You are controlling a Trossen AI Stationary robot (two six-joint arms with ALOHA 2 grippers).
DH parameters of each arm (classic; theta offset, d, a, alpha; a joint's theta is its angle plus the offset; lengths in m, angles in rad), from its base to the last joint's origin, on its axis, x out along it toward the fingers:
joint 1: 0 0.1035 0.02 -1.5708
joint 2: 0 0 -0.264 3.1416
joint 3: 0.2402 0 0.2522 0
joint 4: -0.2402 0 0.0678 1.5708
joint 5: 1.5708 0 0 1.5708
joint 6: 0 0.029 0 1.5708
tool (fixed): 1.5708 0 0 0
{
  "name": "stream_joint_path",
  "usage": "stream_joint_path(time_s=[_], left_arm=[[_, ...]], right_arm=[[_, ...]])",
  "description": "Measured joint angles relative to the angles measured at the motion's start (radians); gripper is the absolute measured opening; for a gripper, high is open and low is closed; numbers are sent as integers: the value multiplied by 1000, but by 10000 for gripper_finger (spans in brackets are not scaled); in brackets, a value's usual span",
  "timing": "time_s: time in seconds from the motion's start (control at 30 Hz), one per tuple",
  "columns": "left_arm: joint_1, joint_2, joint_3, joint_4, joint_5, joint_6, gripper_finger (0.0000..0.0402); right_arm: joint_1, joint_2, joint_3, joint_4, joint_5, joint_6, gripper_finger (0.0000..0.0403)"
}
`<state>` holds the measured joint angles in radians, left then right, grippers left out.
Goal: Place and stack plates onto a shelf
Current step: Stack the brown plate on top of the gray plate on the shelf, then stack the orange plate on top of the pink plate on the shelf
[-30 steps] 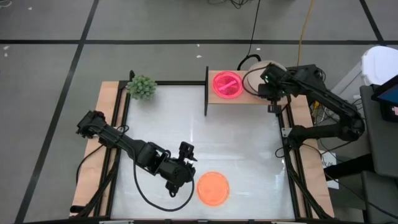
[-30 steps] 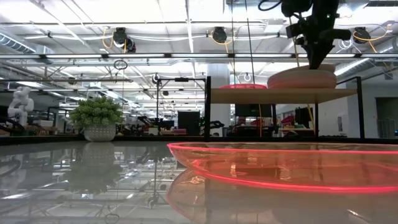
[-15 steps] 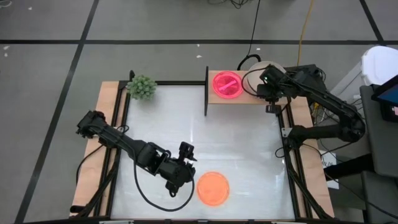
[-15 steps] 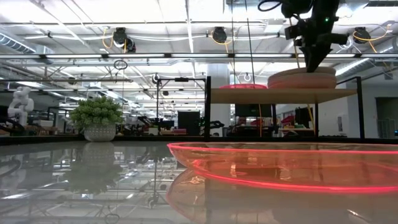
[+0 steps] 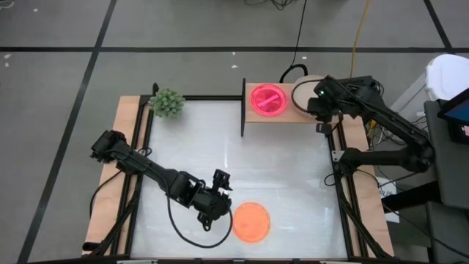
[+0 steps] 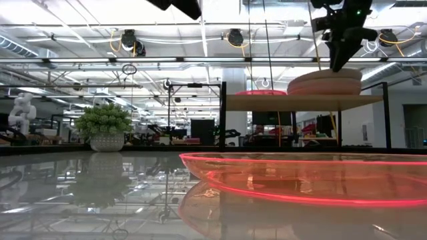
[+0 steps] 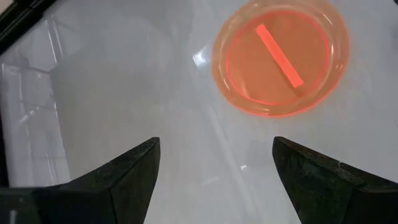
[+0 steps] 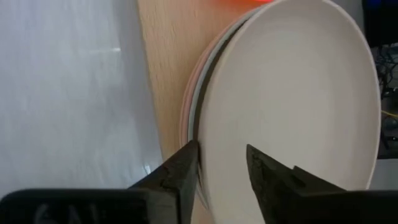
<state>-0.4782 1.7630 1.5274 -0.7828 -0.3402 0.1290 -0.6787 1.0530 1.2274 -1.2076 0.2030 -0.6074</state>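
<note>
A stack of large plates (image 5: 303, 95) with a beige one on top (image 8: 292, 93) sits on the right end of the shelf (image 5: 289, 117), beside a magenta plate (image 5: 267, 99). My right gripper (image 8: 221, 168) is open over the stack's rim, one finger on either side of the top plate's edge. In the low view its tips (image 6: 335, 65) hang at the stack's top (image 6: 325, 81). An orange plate (image 5: 250, 222) lies flat on the table near the front edge. My left gripper (image 7: 214, 162) is open just left of it, above the table, with nothing between its fingers. My right gripper comes at the beige plate's rim (image 8: 208, 149) from above, pointing down, with its fingers (image 8: 180, 177) astride that edge. I cannot tell whether they touch it. The plate lies flat on the stack.
A small green plant (image 5: 167, 103) stands at the table's far left corner. The shelf has black uprights (image 5: 243, 106) at its left end. Wooden side rails (image 5: 124, 176) run along the table's left and right. White tabletop lies open between plant, shelf and orange plate.
My right gripper has opened at the beige plate's rim, staying about where it was. The plate stays on the stack. My left gripper has crept toward the orange plate, still open.
</note>
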Motion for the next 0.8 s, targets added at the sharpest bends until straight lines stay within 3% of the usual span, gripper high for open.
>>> stream_joint_path(time_s=[0.33, 0.8], left_arm=[[-3, -1, -16, 37, 0, 0, 314], [-28, 2, -15, 41, 1, 54, 314]], right_arm=[[88, -53, 14, -1, -6, 94, 155], [420, -74, 58, -62, 1, 426, 155]])
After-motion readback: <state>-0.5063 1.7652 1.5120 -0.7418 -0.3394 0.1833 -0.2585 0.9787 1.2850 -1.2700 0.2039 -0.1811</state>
